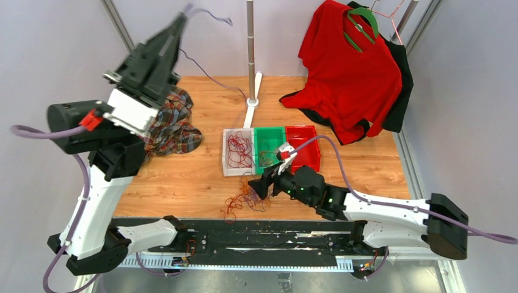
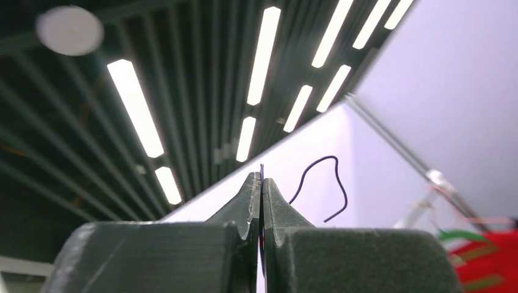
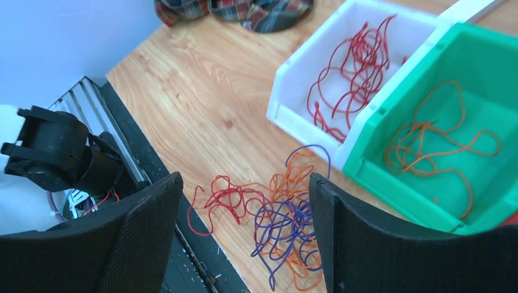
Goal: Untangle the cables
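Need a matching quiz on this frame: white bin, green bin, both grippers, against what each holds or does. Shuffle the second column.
1. white plastic bin
2. green plastic bin
3. left gripper
4. right gripper

A. open above the mixed tangle of cables on the wooden table
B. contains thin orange cables
C. shut on a thin purple cable, raised high
D. contains thin red cables

Pairs: 1-D, 2-B, 3-C, 4-A

I work in a lab cell: pale walls and metal framing box in my counter, strip lights on a dark slatted ceiling.
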You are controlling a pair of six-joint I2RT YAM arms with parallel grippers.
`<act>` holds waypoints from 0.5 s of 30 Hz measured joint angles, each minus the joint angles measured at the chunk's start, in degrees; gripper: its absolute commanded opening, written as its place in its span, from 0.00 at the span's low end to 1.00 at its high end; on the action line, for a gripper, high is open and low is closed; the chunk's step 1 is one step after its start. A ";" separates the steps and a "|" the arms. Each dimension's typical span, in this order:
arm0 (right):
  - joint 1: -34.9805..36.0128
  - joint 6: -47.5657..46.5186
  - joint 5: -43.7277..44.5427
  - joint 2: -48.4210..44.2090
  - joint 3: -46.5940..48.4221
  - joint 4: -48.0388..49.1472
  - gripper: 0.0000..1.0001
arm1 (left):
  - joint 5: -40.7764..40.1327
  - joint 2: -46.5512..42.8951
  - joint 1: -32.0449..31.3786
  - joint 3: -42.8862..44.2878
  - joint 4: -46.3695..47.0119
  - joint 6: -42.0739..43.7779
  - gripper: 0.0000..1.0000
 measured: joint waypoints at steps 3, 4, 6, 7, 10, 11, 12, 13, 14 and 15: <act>-0.68 -1.88 1.05 -4.63 0.44 -3.08 0.76 | 4.31 -1.46 0.00 -6.10 -1.99 -1.73 0.00; -1.20 -2.16 1.75 -5.79 0.44 -4.15 0.76 | 5.35 -1.64 -0.02 -7.58 -2.58 -2.16 0.00; -2.56 -2.34 3.85 -7.93 0.20 -5.44 0.75 | 7.32 -1.66 -0.20 -10.86 -3.56 -3.21 0.00; -3.21 -2.36 4.90 -8.81 -0.04 -5.62 0.74 | 7.96 -1.49 -0.52 -12.33 -4.00 -3.65 0.00; -5.11 -2.34 10.34 -12.09 -1.31 -6.03 0.74 | 9.14 0.09 -2.14 -16.37 -5.51 -4.28 0.00; -5.70 -2.32 12.50 -13.27 -1.66 -6.23 0.73 | 9.40 1.03 -2.97 -17.68 -6.08 -4.31 0.00; -6.25 -2.34 14.19 -14.12 -1.86 -6.49 0.74 | 9.62 1.90 -3.56 -18.38 -6.45 -4.33 0.00; -6.93 -2.32 16.11 -15.08 -2.12 -6.67 0.73 | 9.79 3.17 -4.35 -18.99 -6.91 -4.31 0.00; -7.48 -2.27 17.62 -15.91 -2.40 -6.73 0.73 | 9.84 4.24 -4.96 -19.30 -7.19 -4.20 0.00; -8.24 -2.16 18.99 -16.76 -2.78 -6.93 0.73 | 9.97 5.44 -5.57 -19.43 -7.54 -4.04 0.00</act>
